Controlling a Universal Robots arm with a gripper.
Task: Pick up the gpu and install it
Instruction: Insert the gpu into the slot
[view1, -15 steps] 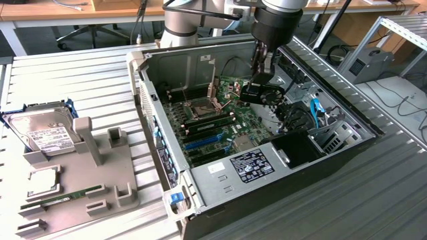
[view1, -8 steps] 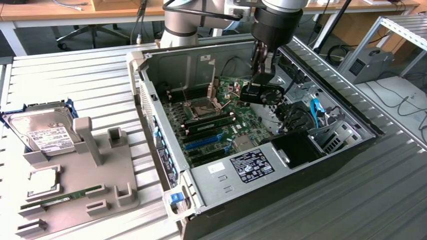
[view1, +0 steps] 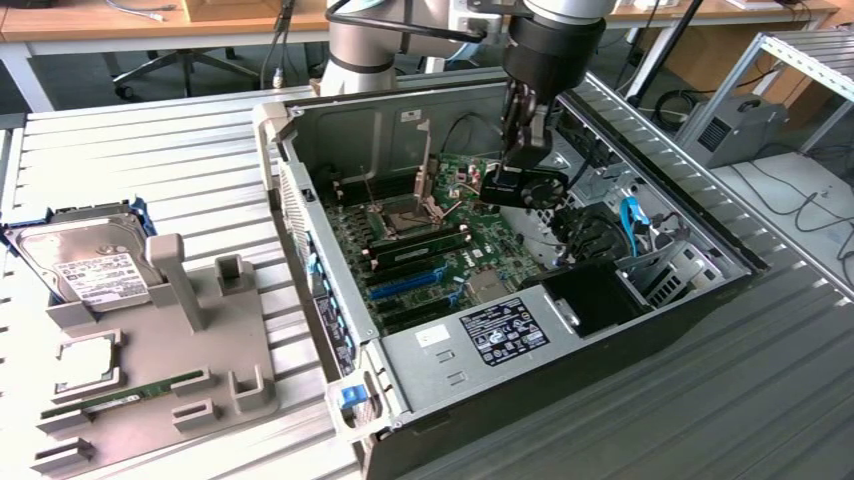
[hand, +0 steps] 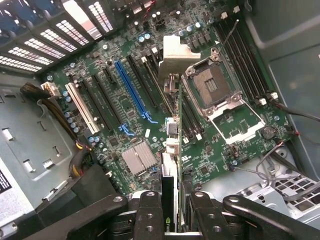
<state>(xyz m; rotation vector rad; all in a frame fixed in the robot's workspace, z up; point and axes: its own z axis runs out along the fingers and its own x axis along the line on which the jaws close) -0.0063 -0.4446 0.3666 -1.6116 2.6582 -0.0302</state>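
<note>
The gpu (view1: 525, 188) is a black card with a round fan, hanging inside the open computer case (view1: 400, 370) above the green motherboard (view1: 441, 250). My gripper (view1: 519, 160) reaches down from above and is shut on the card's upper edge. In the wrist view the gpu (hand: 173, 125) appears edge-on, its silver end bracket (hand: 176, 56) at the far end, clamped between my black fingers (hand: 150, 212). The card hovers past the inner ends of the expansion slots, near the empty CPU socket (hand: 212, 87). It touches no slot.
A grey parts holder (view1: 160, 370) at the exterior view's left carries a silver hard drive (view1: 91, 272), a green RAM stick (view1: 127, 392) and a CPU chip (view1: 83, 362). Cables and a blue SATA lead (view1: 627, 225) crowd the case's right side. Slatted metal table (view1: 160, 160) all around.
</note>
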